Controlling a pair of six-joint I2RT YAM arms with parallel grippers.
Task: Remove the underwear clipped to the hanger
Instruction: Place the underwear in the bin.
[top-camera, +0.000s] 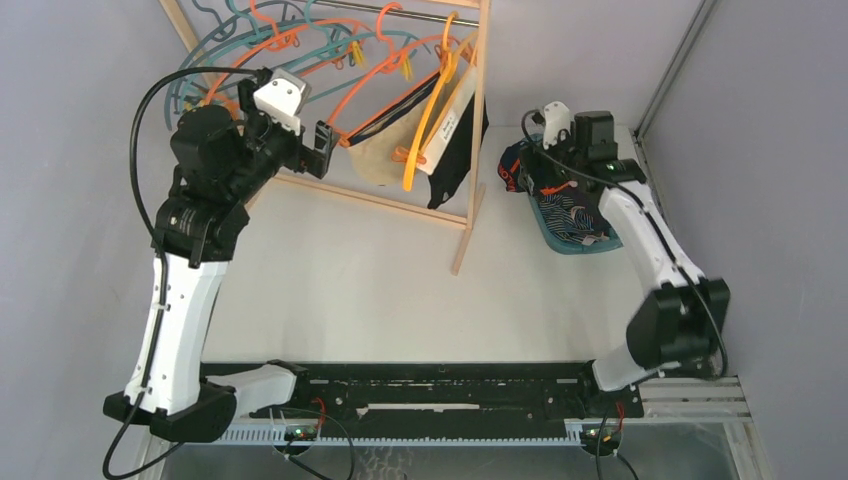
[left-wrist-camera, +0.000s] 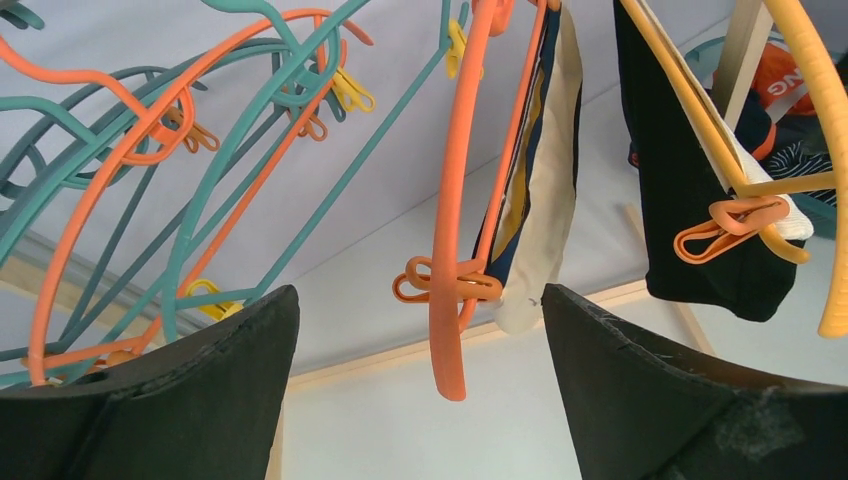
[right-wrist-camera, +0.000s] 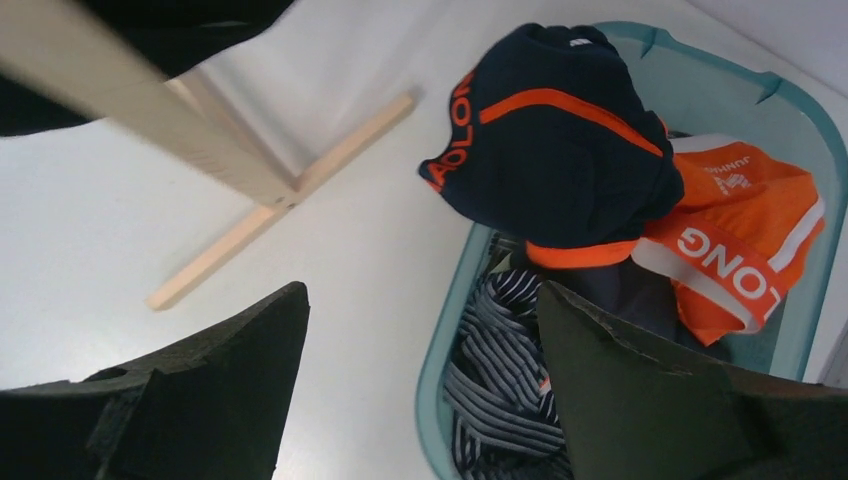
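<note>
The beige brief (left-wrist-camera: 555, 200) hangs clipped to the orange hanger (left-wrist-camera: 447, 330) just ahead of the left end effector (left-wrist-camera: 420, 295), which is released, the hanger's tip in line with its gap. The black brief (left-wrist-camera: 680, 200) hangs on the yellow hanger (left-wrist-camera: 830, 200) to its right. Below the right end effector (right-wrist-camera: 420, 300), released and empty, the navy orange-trimmed brief (right-wrist-camera: 560, 150) lies in the teal basket (right-wrist-camera: 730, 100) on the worktop (right-wrist-camera: 100, 240).

Navy orange-trimmed briefs (right-wrist-camera: 560, 130) drape over the teal basket's (right-wrist-camera: 735, 80) left rim. Orange briefs (right-wrist-camera: 745, 235) and striped briefs (right-wrist-camera: 505, 385) lie inside.
</note>
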